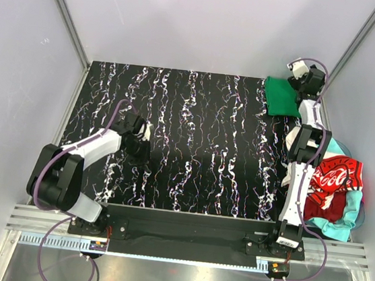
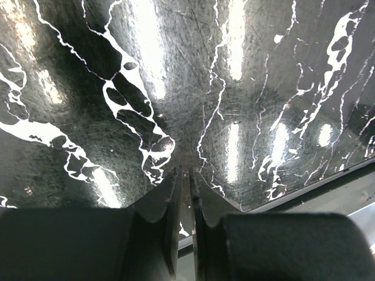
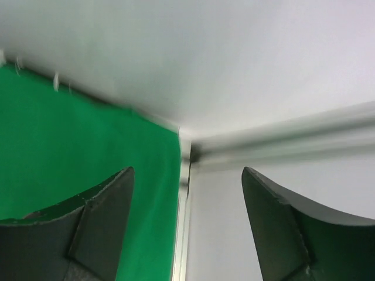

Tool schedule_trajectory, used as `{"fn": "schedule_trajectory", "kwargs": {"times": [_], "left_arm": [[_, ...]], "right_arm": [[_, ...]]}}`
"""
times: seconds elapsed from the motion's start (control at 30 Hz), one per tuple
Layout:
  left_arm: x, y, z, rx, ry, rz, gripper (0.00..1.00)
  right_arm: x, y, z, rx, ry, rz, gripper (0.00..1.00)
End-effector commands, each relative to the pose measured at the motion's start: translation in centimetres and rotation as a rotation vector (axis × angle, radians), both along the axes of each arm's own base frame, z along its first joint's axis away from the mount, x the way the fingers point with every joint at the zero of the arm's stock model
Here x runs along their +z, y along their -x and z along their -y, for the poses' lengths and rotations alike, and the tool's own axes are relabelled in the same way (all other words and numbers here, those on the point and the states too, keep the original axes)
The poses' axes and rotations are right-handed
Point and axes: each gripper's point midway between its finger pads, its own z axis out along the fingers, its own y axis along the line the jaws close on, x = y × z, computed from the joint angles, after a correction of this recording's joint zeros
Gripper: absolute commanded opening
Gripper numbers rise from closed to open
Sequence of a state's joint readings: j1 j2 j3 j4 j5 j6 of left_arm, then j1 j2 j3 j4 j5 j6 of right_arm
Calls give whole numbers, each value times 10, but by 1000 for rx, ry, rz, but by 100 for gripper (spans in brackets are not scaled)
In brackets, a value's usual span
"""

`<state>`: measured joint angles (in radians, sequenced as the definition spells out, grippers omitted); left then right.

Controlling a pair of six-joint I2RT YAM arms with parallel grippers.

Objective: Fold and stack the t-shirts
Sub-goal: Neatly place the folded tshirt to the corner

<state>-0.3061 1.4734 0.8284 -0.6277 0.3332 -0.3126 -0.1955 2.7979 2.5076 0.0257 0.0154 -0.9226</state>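
Note:
A folded green t-shirt (image 1: 282,97) lies at the table's far right corner; it fills the left of the right wrist view (image 3: 88,146). My right gripper (image 1: 297,66) is open and empty, raised just beyond the green shirt near the back corner post. A red Coca-Cola t-shirt (image 1: 336,178) and a turquoise t-shirt (image 1: 345,216) lie in a crumpled heap off the table's right edge, beside the right arm. A white t-shirt shows in the heap too. My left gripper (image 1: 139,150) is shut and empty, low over the bare table at the left (image 2: 185,172).
The black marbled table (image 1: 200,149) is walled by grey panels with metal corner posts (image 1: 66,18). The table's near edge and a metal rail (image 1: 190,239) run along the front by the arm bases.

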Motion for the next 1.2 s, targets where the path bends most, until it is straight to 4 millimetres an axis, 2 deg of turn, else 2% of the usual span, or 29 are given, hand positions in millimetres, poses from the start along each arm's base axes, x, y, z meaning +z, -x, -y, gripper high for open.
{"fn": "schedule_trajectory", "kwargs": {"times": [0.0, 0.07, 0.1, 0.13, 0.17, 0.2, 0.23, 0.27, 0.3, 0.37, 0.4, 0.47, 0.5, 0.53, 0.57, 0.6, 0.63, 0.67, 0.73, 0.77, 0.83, 0.87, 0.9, 0.93, 0.97, 1.03, 1.07, 1.1, 1.17], "left_arm": [[17, -6, 7, 12, 56, 62, 14], [23, -8, 12, 31, 93, 83, 14], [27, -8, 14, 34, 111, 92, 14], [31, -9, 17, 35, 130, 105, 14], [37, -12, 20, 42, 153, 121, 15], [46, -14, 23, 41, 176, 152, 15], [52, -14, 25, 40, 194, 167, 15], [59, -15, 28, 35, 219, 190, 15], [68, -14, 30, 25, 242, 217, 15], [74, -9, 30, 21, 256, 230, 15], [77, -6, 30, 14, 263, 232, 15], [84, 1, 33, -6, 276, 246, 15], [88, 3, 36, -18, 282, 257, 15], [95, 5, 38, -16, 296, 274, 15], [100, 5, 40, -15, 313, 286, 15], [104, 6, 43, -12, 336, 290, 15], [107, 8, 45, 6, 361, 282, 16], [116, 8, 48, 8, 397, 309, 16], [116, 14, 51, 41, 444, 291, 17], [126, 15, 52, 49, 481, 333, 17], [121, 25, 51, 105, 512, 315, 18], [133, 29, 49, 114, 548, 369, 19], [123, 35, 46, 140, 550, 358, 20], [123, 40, 45, 184, 575, 339, 20], [124, 46, 43, 205, 597, 344, 22], [126, 62, 41, 263, 676, 347, 26], [125, 67, 41, 276, 708, 341, 31], [126, 78, 40, 267, 760, 364, 35], [130, 84, 40, 305, 825, 354, 45]], "right_arm": [[96, 20, 9, -140, 23, 126, 81], [113, 31, -8, -173, -18, 135, 82], [130, 47, -12, -213, -35, 134, 83], [136, 54, -24, -232, -95, 144, 84], [143, 58, -50, -213, -123, 141, 86], [155, 78, -63, -232, -152, 126, 87], [159, 86, -79, -245, -248, 138, 88], [153, 97, -100, -218, -305, 80, 99], [168, 113, -141, -155, -372, 67, 100], [162, 137, -194, -75, -557, -11, 100], [166, 163, -221, -30, -613, -45, 99], [160, 196, -260, 5, -816, -115, 100], [157, 227, -274, 7, -888, -150, 100], [152, 244, -284, -39, -1034, -169, 100], [118, 272, -297, -45, -1109, -270, 100], [136, 296, -301, -42, -1183, -245, 100], [130, 315, -310, -98, -1321, -270, 100], [113, 349, -319, -82, -1405, -332, 100], [96, 384, -328, -171, -1568, -394, 100], [77, 416, -330, -192, -1601, -457, 100], [59, 446, -329, -260, -1646, -511, 100], [34, 471, -325, -352, -1635, -583, 100], [37, 483, -325, -335, -1640, -592, 100], [33, 494, -325, -337, -1634, -624, 100], [18, 515, -320, -423, -1610, -686, 99], [16, 534, -316, -460, -1624, -695, 100], [10, 547, -319, -457, -1637, -741, 100], [18, 552, -322, -406, -1682, -724, 100], [17, 565, -334, -330, -1760, -770, 100]]}}
